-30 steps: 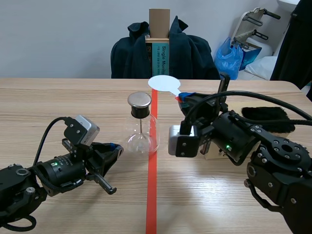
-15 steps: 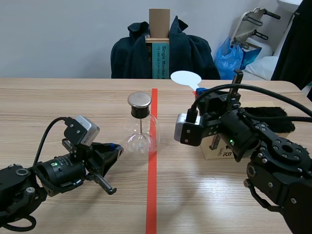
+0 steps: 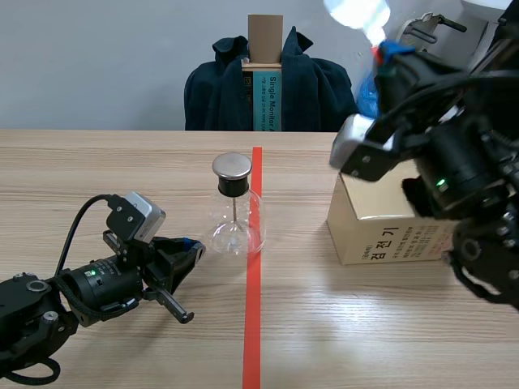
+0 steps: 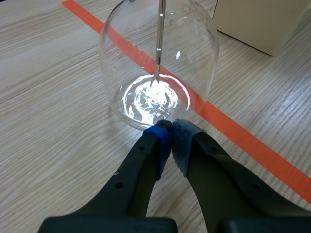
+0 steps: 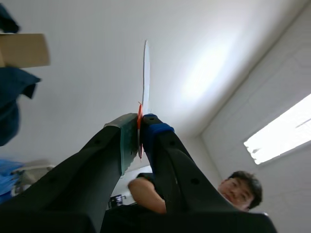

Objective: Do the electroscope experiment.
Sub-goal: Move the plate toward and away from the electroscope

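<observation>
1. Our left gripper (image 4: 170, 127) lies low, fingers pinched together on nothing. Its tips stop just short of the electroscope flask (image 4: 158, 63), parked clear, we judge.
2. Ahead of it the flask stands upright, its metal cap (image 3: 232, 166) bare for a charged thing to approach.
3. Our right gripper (image 5: 141, 121) is raised above the cardboard box (image 3: 389, 231), clamping the white paddle (image 3: 355, 11) by its red stem, probably to keep the charge off the cap.
4. The wooden table (image 3: 122, 162) is pale. Beyond it, a dark jacket (image 3: 219, 89) drapes a chair.

Cardboard box (image 3: 381, 228) — "검전기" in print
</observation>
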You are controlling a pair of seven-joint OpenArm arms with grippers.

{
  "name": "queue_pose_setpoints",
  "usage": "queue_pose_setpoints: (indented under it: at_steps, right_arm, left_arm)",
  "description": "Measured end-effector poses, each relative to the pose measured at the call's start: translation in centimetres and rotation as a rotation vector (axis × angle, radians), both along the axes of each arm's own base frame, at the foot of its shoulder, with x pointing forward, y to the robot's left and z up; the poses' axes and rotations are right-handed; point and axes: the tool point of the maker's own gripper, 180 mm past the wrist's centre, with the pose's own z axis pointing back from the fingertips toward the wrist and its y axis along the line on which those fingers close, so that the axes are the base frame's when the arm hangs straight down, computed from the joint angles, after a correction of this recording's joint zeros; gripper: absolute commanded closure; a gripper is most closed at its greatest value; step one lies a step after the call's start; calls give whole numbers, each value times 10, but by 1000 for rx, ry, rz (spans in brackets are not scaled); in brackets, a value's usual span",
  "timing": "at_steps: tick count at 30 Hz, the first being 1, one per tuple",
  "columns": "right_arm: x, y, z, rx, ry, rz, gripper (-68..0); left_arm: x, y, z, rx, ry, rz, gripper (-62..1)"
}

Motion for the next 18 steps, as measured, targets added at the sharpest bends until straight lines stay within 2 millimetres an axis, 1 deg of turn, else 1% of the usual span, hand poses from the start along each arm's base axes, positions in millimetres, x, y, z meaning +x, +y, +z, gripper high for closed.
queue_pose_setpoints:
  at_steps: [4,6,9,11,13,18]
  right_arm:
    - [-5,-24,58,41,-126,-37,-8]
    - [-9,-32,84,52,-187,-58,-8]
    - [-16,-39,110,73,-255,-75,-8]
    - [-19,-41,120,81,-281,-79,-8]
    - [-20,-44,125,86,-295,-91,-8]
    - [-20,-53,130,93,-308,-121,-8]
  left_arm:
    - [0,0,0,0,0,0,-32]
    - [0,0,0,0,0,0,-32]
    - [0,0,0,0,0,0,-32]
    - [0,0,0,0,0,0,-32]
    - [0,0,0,0,0,0,-32]
    - [0,0,0,0,0,0,-32]
